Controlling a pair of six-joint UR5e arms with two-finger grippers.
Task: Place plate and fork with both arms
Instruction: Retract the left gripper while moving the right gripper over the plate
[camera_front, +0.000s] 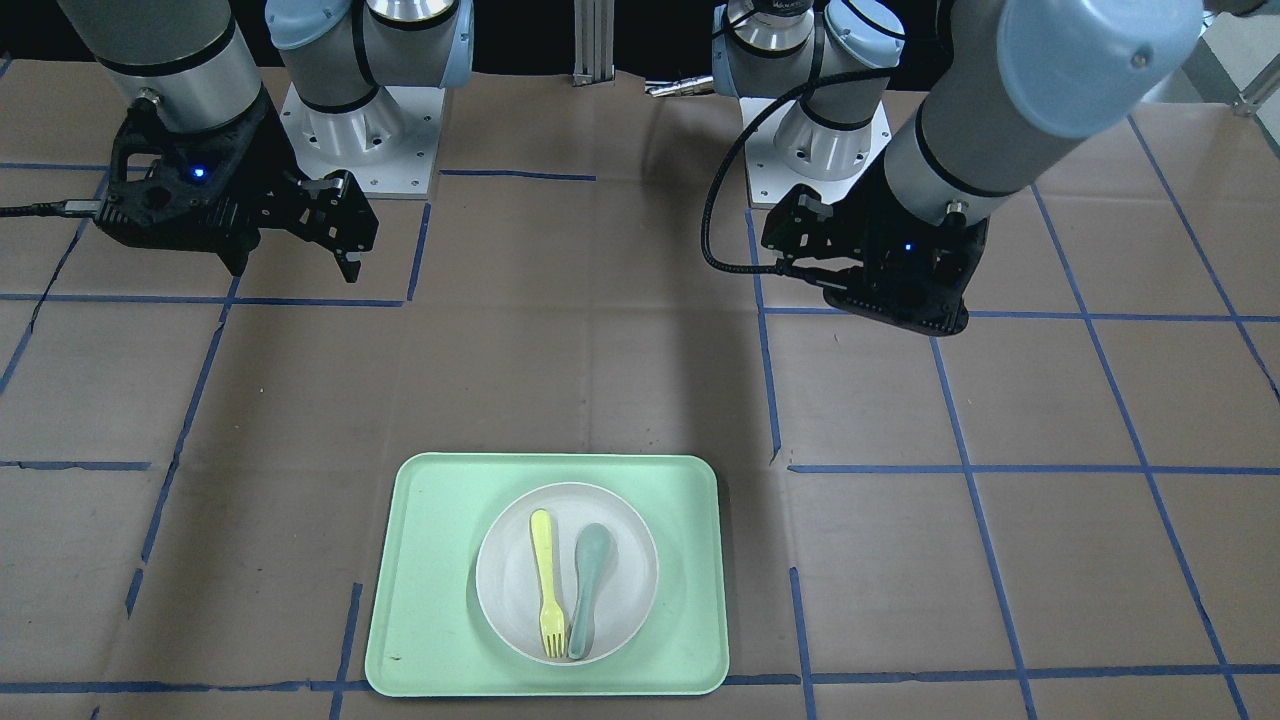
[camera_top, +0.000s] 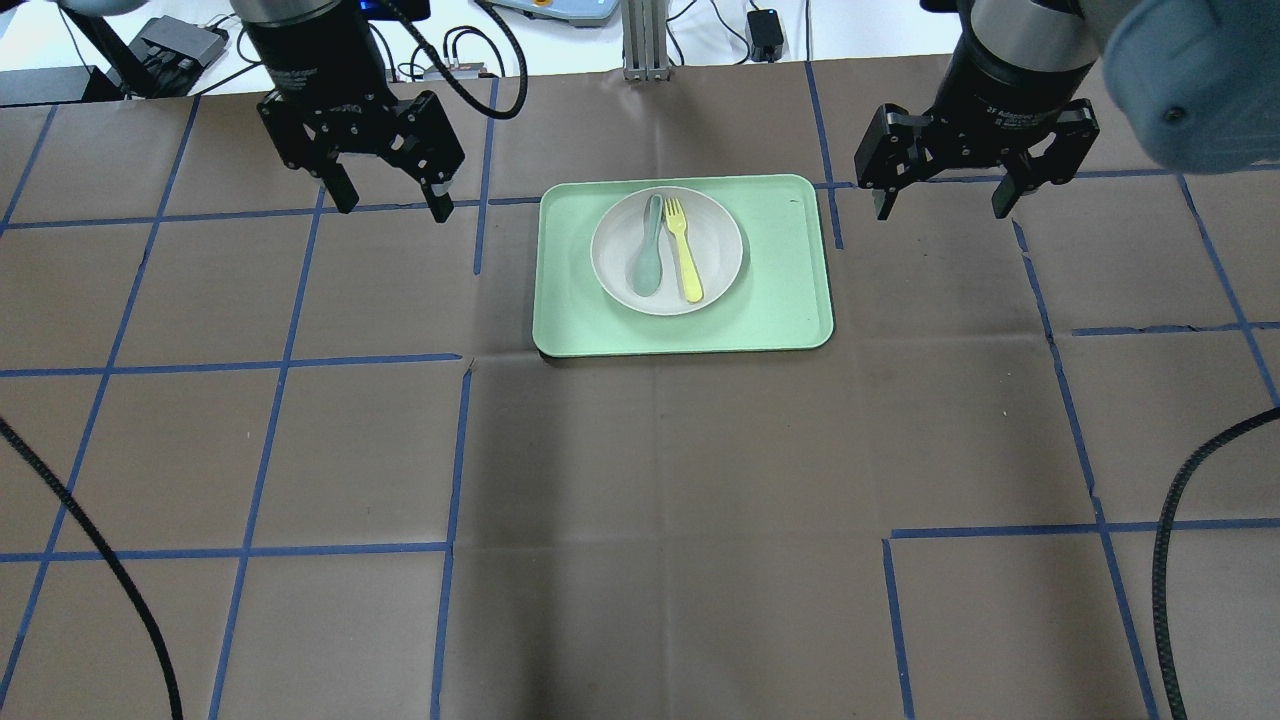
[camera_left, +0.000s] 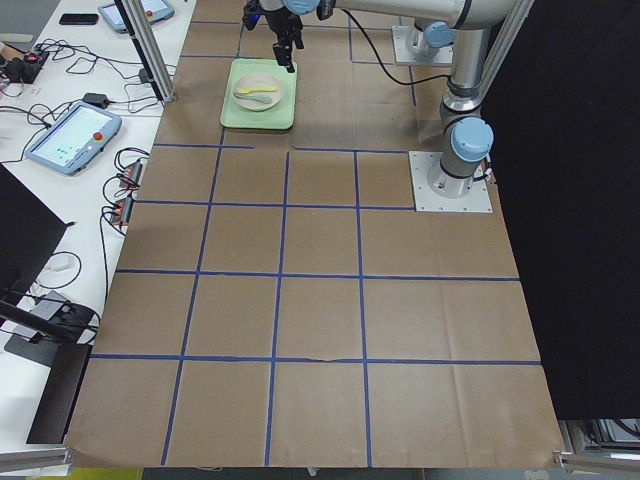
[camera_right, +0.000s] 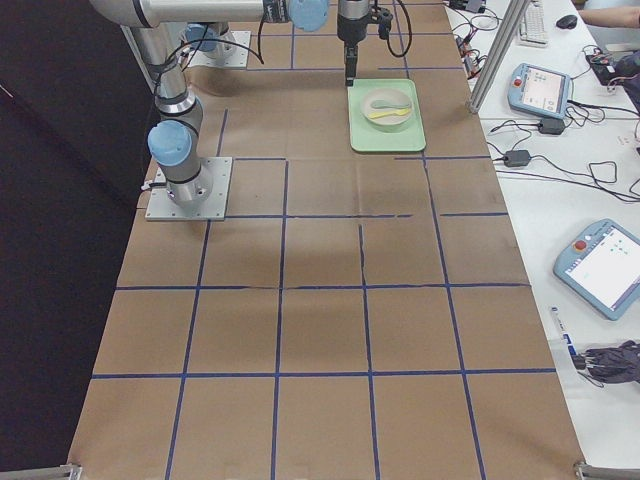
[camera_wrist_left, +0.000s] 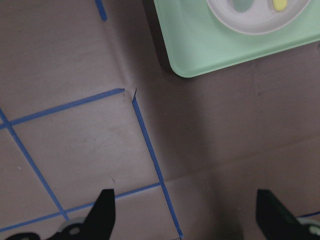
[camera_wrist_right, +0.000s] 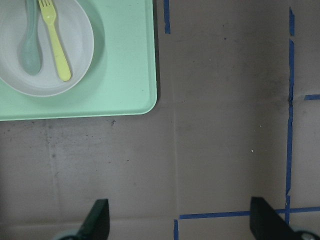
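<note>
The off-white plate (camera_top: 715, 250) sits in the middle of the mint-green tray (camera_top: 780, 290). The pale-yellow fork (camera_top: 684, 250) lies on the plate, next to a grey-green spoon (camera_top: 648, 255). My left gripper (camera_top: 390, 208) is open and empty, hovering over the table left of the tray. My right gripper (camera_top: 942, 210) is open and empty, hovering right of the tray. The right wrist view shows the plate (camera_wrist_right: 80, 40), fork (camera_wrist_right: 55, 42) and spoon (camera_wrist_right: 30, 50) at its upper left. The left wrist view shows the tray corner (camera_wrist_left: 200, 50) and the plate's edge (camera_wrist_left: 260, 20).
The table is covered in brown paper with a blue tape grid. The arm bases (camera_front: 360, 130) stand at the robot's side. Black cables (camera_top: 1180, 520) hang at the near left and right. Tablets and cables (camera_left: 70, 140) lie beyond the table's far edge.
</note>
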